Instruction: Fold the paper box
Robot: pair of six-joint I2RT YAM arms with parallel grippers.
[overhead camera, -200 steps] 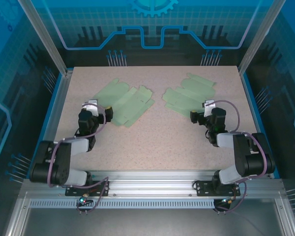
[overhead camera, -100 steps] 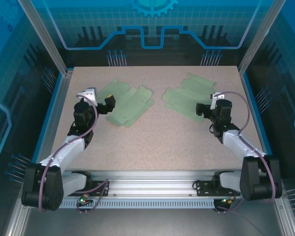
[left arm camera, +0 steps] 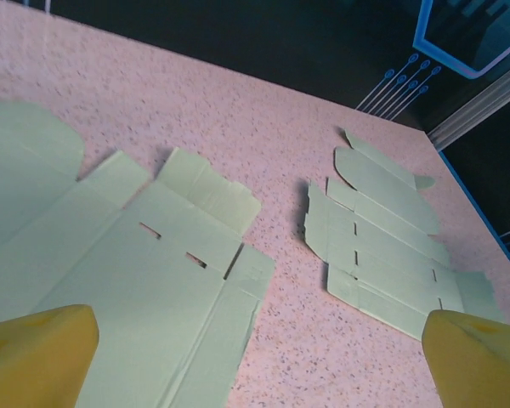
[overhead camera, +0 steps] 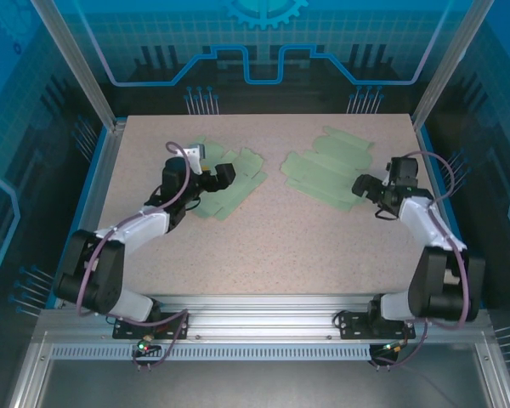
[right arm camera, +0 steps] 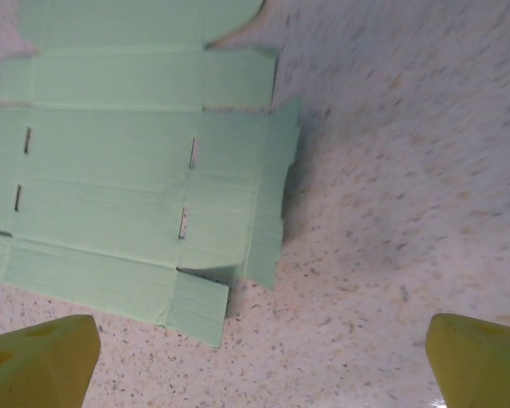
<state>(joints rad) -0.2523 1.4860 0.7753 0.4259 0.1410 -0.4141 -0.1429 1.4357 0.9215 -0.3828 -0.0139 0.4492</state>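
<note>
Two flat, unfolded pale green paper boxes lie on the speckled table. The left paper box (overhead camera: 229,174) (left arm camera: 110,255) is under my left gripper (overhead camera: 219,178) (left arm camera: 259,374), which hovers open over its near right part with nothing between its yellow fingertips (left arm camera: 34,353). The right paper box (overhead camera: 323,166) (right arm camera: 136,170) (left arm camera: 382,246) lies flat with one small flap slightly raised. My right gripper (overhead camera: 364,185) (right arm camera: 259,365) stands open just off that box's right edge, over bare table, with its fingertips (right arm camera: 480,357) wide apart.
The beige speckled table (overhead camera: 272,238) has bare room in front of and between the two boxes. Blue side rails (overhead camera: 98,183) and aluminium posts (overhead camera: 68,59) border it. A metal rail (overhead camera: 263,327) with both arm bases runs along the near edge.
Both arms have lifted their grippers a little. The left gripper swung right, over the left box. The right gripper moved slightly right, ending beside the right box's edge. Both stayed open.
</note>
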